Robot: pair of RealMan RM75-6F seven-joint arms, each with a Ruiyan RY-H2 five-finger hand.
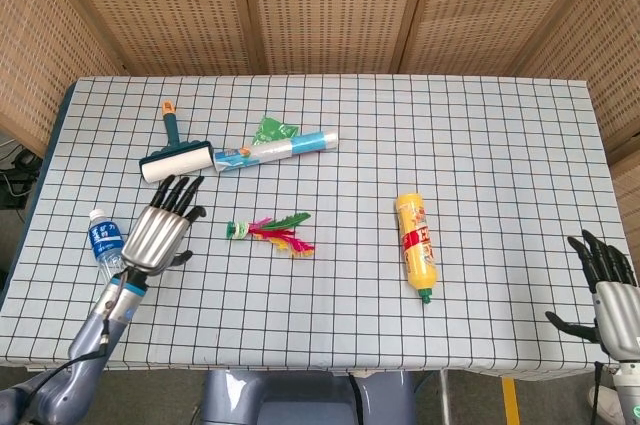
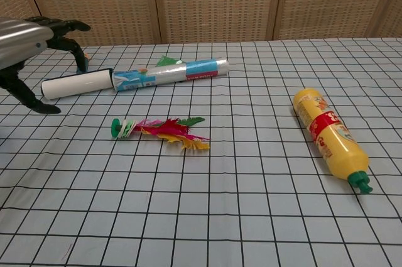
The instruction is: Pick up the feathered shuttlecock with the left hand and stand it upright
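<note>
Woven wicker screen panels [image 1: 330,5] behind a grid-patterned tablecloth [image 1: 480,145], evenly lit.

Bare cloth separates the left hand [image 1: 160,230] from the shuttlecock [image 1: 270,233].

Your head view looks steeply down from high, taking in the whole desk [image 1: 480,125] back to the wicker screen [image 1: 320,5]; your chest view sits low and near, facing across the desk [image 2: 251,217] towards that screen [image 2: 213,3]; both share the shuttlecock [image 1: 270,232] [image 2: 160,130] and yellow bottle [image 1: 416,245] [image 2: 328,134].
</note>
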